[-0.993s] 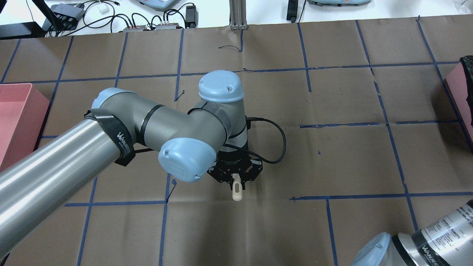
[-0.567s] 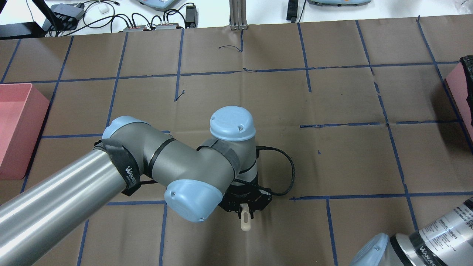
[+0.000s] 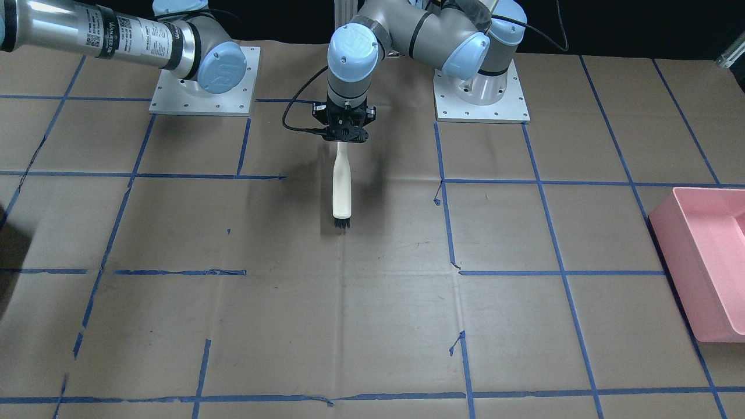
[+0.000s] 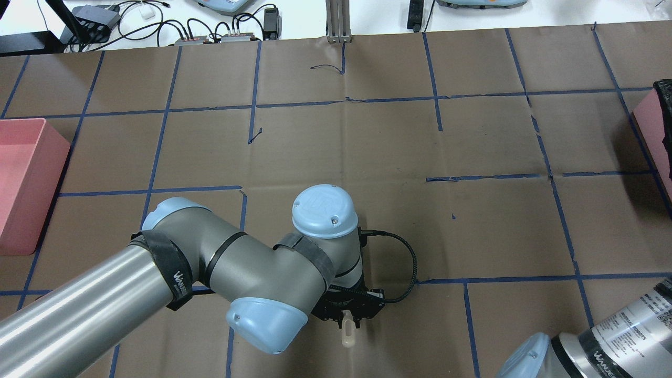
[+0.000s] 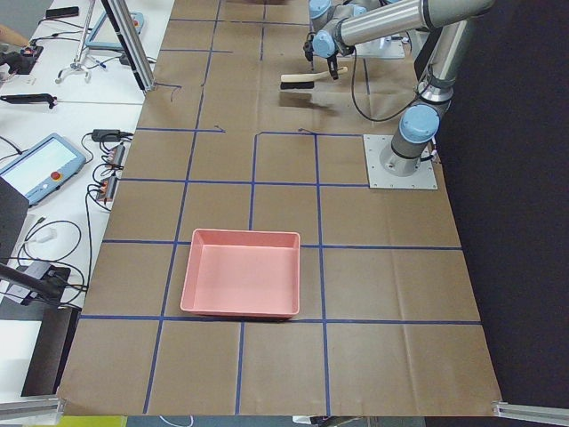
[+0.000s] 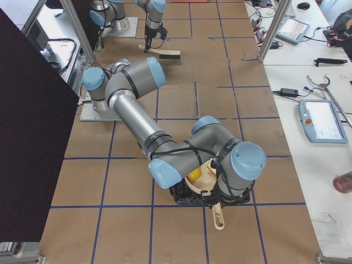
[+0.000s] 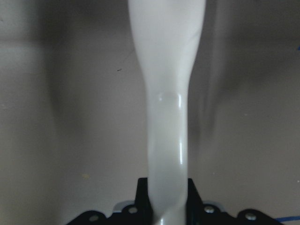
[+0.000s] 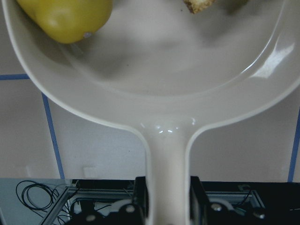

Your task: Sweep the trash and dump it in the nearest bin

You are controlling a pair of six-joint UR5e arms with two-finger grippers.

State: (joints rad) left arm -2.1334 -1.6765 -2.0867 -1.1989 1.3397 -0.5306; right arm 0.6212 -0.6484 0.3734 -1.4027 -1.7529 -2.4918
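Observation:
My right gripper (image 8: 168, 202) is shut on the handle of a cream dustpan (image 8: 168, 108). In the pan lie pieces of trash: a round yellow lump (image 8: 65, 18) and a crusted bread-like scrap (image 8: 199, 4) at the frame's top edge. The exterior right view shows the pan's handle (image 6: 218, 217) and the yellow lump (image 6: 193, 174) under the near arm's wrist. My left gripper (image 3: 347, 132) is shut on a cream brush (image 3: 341, 186), whose black bristles point down just above the paper. The left wrist view has that handle (image 7: 168, 117) running straight out from between the jaws.
A pink bin (image 3: 704, 256) stands at the table's left end, also seen from above (image 4: 21, 178) and from the exterior left camera (image 5: 240, 285). Another pink bin (image 4: 653, 123) with a black edge sits at the right end. Brown paper with blue tape lines covers the table.
My left arm has pulled back toward the robot's base, carrying the brush with it. The right arm's elbow has stayed in place.

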